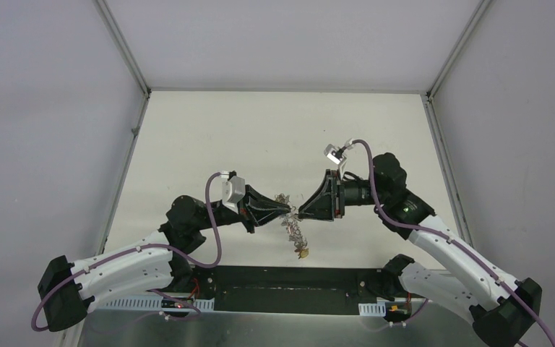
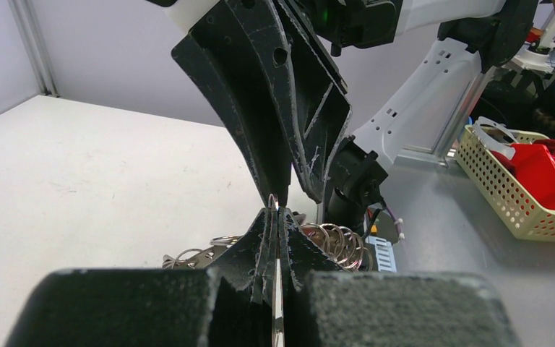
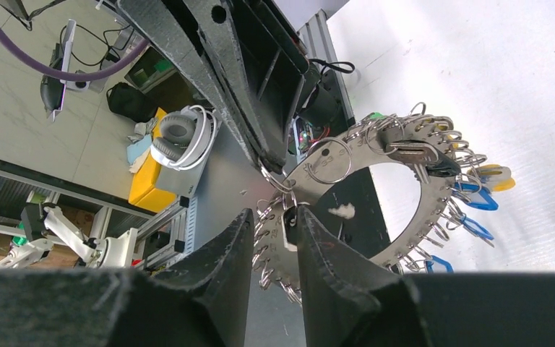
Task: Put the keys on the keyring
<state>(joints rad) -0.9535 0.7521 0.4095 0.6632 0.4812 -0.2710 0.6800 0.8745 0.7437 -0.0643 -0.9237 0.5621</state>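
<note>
The keyring (image 3: 405, 238) is a large flat silver ring fringed with small split rings and blue and yellow tags. It hangs in the air between the two arms, above the table. My left gripper (image 1: 287, 211) is shut on a small split ring, which shows at its fingertips (image 2: 277, 214). My right gripper (image 3: 271, 217) faces it with its jaws apart, and the ring's numbered rim lies between them, close to the right finger. A metal key with a black head (image 3: 420, 153) hangs on the ring's upper part.
The white table (image 1: 274, 137) stretches behind the arms, walled on three sides. A black strip (image 1: 289, 278) and the arm bases run along the near edge. Off the table, a cream basket (image 2: 527, 181) holds red items.
</note>
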